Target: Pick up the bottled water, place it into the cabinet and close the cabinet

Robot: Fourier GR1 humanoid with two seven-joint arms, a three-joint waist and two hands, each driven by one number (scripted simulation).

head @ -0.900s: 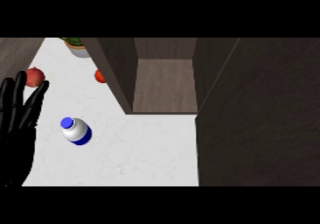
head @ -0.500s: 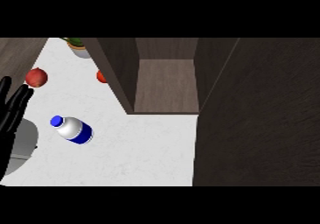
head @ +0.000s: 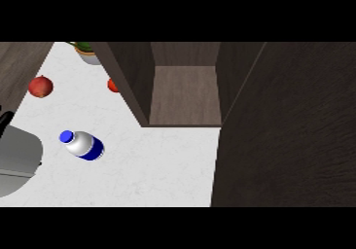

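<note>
white counter [head: 159,165] all round. nearest, left forearm [head: 12,155] at the edge, hand [head: 1,121] barely showing, can't tell its state; right hand's out of view. bottle [head: 83,145] stands untouched near it. beyond, cabinet [head: 185,92] open, ready for loading.

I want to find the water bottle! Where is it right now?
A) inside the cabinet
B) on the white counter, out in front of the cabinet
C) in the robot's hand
B: the bottled water sits on the white counter, apart from the open cabinet, and no hand is round it.
</note>
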